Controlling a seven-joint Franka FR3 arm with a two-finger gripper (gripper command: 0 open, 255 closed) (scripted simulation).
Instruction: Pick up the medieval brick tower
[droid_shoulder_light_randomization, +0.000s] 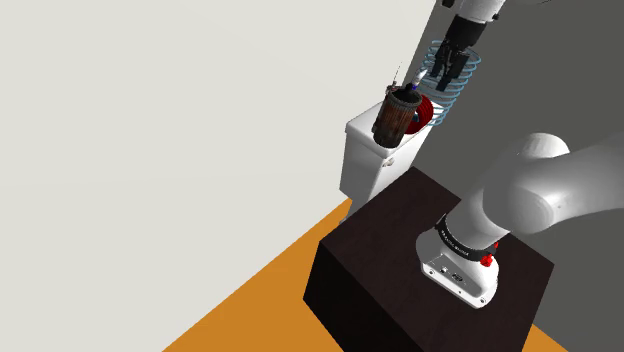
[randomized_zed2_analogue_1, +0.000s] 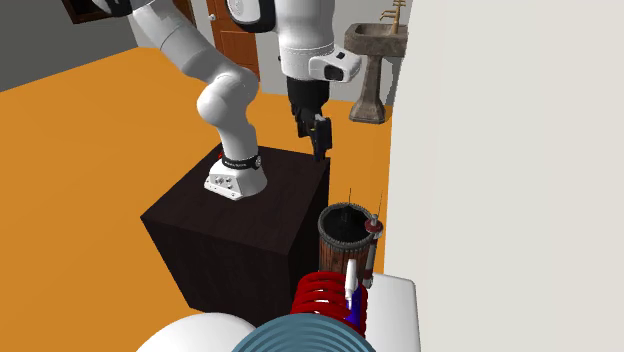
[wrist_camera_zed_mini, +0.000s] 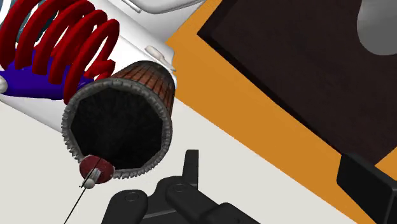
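Lower tower (randomized_zed2_analogue_1: 342, 243) behind red coil (randomized_zed2_analogue_1: 325, 292)

One brick tower (droid_shoulder_light_randomization: 396, 118), one red coil (droid_shoulder_light_randomization: 428, 110), one blue ringed coil (randomized_zed2_analogue_1: 305, 338) (both springy), one white toilet (droid_shoulder_light_randomization: 372, 165), one pedestal sink (randomized_zed2_analogue_1: 375, 45).

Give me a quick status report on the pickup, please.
Pincer aloft, clear of tower. Brick tower stands on white tank, untouched. Red coil close beside it.

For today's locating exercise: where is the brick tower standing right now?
The brick tower sits on top of the white tank, above centre in the shoulder view, with the red coil at its right.
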